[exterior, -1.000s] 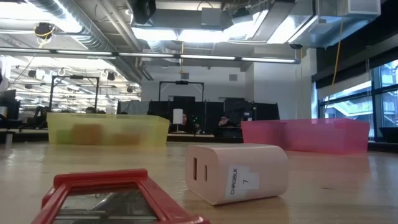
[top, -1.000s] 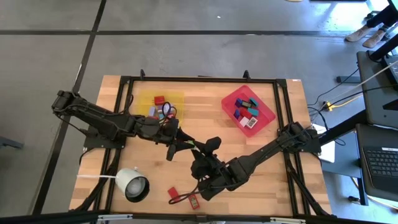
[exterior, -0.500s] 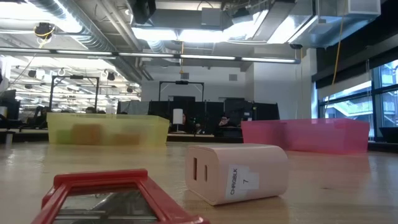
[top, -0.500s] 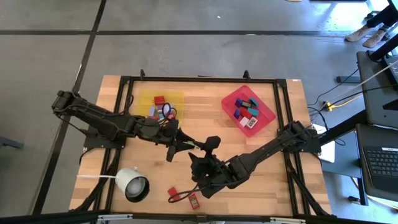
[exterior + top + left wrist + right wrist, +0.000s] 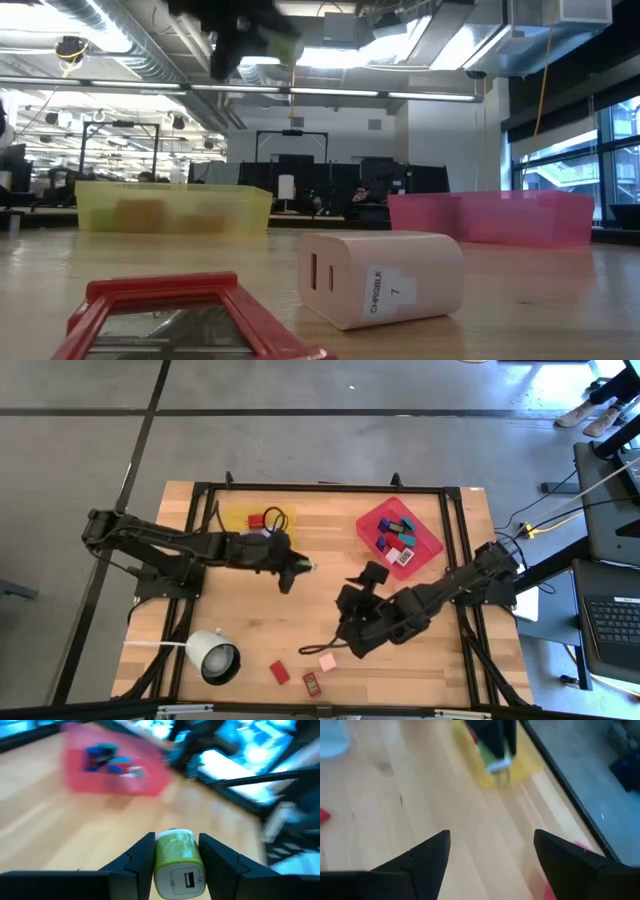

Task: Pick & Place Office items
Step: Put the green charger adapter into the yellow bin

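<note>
Having let go the green charger, our right gripper (image 5: 352,638) gapes empty; left gripper (image 5: 175,854) clamps that charger (image 5: 176,862).

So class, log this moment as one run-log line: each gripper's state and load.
left gripper: shut on green charger, above table | right gripper: open, empty | pink block: on table

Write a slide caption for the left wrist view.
Left gripper shut on a green-and-white USB charger, facing the red tray of small blocks.
</note>
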Robot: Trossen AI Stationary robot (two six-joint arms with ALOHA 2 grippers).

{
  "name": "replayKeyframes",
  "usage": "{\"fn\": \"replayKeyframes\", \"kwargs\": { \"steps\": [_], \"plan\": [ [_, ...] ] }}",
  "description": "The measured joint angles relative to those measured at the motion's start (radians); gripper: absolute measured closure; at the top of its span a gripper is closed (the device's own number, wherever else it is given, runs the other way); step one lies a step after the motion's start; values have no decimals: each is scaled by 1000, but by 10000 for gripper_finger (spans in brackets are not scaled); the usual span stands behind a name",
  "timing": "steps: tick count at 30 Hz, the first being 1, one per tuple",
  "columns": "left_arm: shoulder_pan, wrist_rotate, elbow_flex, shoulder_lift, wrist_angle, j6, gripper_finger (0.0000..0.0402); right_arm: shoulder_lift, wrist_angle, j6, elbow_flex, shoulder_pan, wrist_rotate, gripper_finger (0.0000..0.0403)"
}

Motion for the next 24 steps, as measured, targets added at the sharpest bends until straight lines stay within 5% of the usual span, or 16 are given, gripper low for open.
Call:
{"fn": "replayKeyframes", "kwargs": {
  "steps": [9, 24],
  "plan": [
    [200, -56, 2, -29, -291, 30, 268, 27, -87, 112, -1, 58, -11, 132],
    [387, -343, 2, -55, -645, 44, 268, 57, -86, 175, -1, 90, 19, 134]
  ]
}}
